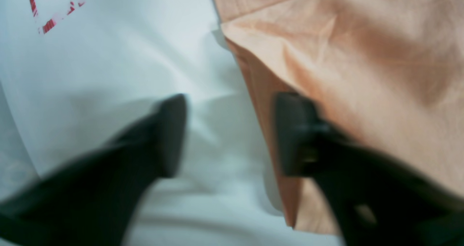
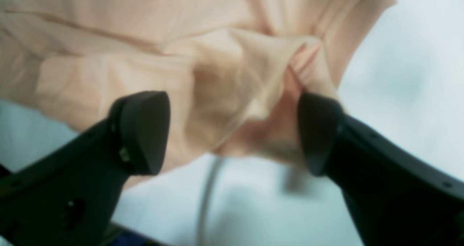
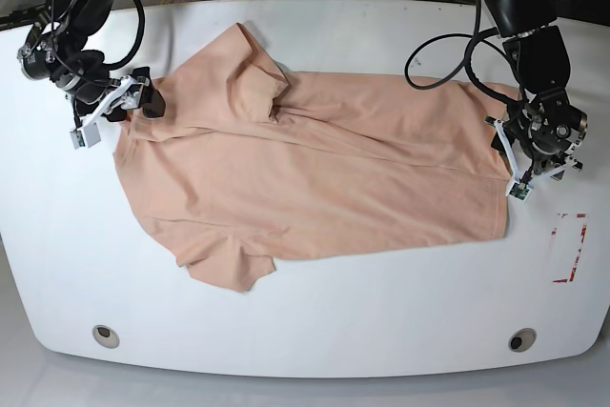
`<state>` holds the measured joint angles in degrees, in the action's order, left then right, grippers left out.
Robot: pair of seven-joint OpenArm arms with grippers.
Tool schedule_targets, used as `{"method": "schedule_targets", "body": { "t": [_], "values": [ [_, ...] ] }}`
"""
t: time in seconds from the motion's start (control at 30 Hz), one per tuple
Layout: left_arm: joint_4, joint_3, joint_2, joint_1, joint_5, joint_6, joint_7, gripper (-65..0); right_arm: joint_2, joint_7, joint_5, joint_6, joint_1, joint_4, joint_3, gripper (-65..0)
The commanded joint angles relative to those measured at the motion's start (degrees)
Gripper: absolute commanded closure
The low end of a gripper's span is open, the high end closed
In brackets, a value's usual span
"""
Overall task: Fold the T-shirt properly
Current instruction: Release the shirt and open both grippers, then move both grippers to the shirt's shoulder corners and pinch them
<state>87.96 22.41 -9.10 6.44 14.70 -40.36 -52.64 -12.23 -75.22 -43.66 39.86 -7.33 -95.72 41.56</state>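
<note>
t-shirt (image 3: 315, 173) (partly folded over) lies between left gripper (image 1: 232, 133) and right gripper (image 2: 232, 132), both gaping, holding nothing.

Overhead base view (wrist cameras close)

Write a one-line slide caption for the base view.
Peach T-shirt partly folded over on a white table, left pincer at its hem edge, right pincer at the opposite end.
</note>
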Motion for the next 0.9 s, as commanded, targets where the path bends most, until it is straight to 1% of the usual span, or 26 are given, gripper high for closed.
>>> {"method": "schedule_targets", "body": {
  "t": [0.0, 0.03, 0.17, 0.3, 0.37, 0.43, 0.5, 0.6, 0.7, 0.8, 0.87],
  "values": [
    [1.05, 0.05, -0.7, 0.9, -0.24, 0.36, 0.64, -44.7, -0.83, 0.63, -3.86, 0.14, -2.82, -5.16, 0.42, -53.0],
    [1.14, -0.04, -0.7, 0.82, -0.24, 0.36, 0.64, -46.0, -0.03, 0.63, -4.82, 0.14, -4.4, -6.3, 0.42, -53.0],
    [5.0, 0.14, -0.7, 0.55, -0.24, 0.36, 0.55, -45.3, 1.55, 0.63, -6.06, 0.14, -9.06, -7.53, 0.42, -53.0],
    [9.14, -0.39, -0.79, -3.4, -0.33, 0.36, 0.64, -45.4, 4.36, 0.89, -5.7, 0.14, -12.67, -7.27, 0.24, -53.0],
    [9.58, -1.89, -0.87, -4.9, -0.33, 0.36, 0.73, -45.3, 6.03, 0.98, -5.7, 0.14, -13.9, -7.18, 0.07, -53.0],
    [9.66, -2.94, -1.75, -5.87, -0.33, 0.36, 0.82, -45.3, 7.61, 0.98, -5.7, 0.14, -14.34, -7.18, -0.02, -53.0],
    [9.49, -3.29, -1.84, -6.74, -0.33, 0.36, 1.7, -45.3, 8.76, 0.98, -5.62, 0.14, -14.43, -7.09, -0.11, -53.0],
    [7.55, -3.29, -1.23, -8.24, -0.33, 0.36, 6.01, -45.3, 10.87, 0.72, -3.77, 0.14, -14.16, -5.33, -1.52, -53.0],
    [5.62, -3.12, -0.79, -8.5, -0.24, 0.36, 8.91, -45.3, 11.22, 1.07, -0.6, 0.14, -13.02, -3.49, -4.77, -53.0],
    [3.95, -3.03, -0.87, -8.24, -0.24, 0.36, 8.99, -45.3, 12.45, 1.24, 1.15, 0.14, -12.14, -2.52, -5.91, -53.0],
    [3.16, -3.03, -1.05, -8.15, -0.24, 0.36, 9.08, -45.3, 13.15, 1.24, 1.24, 0.14, -11.35, -2.34, -6.18, -49.6]
  ]
}}
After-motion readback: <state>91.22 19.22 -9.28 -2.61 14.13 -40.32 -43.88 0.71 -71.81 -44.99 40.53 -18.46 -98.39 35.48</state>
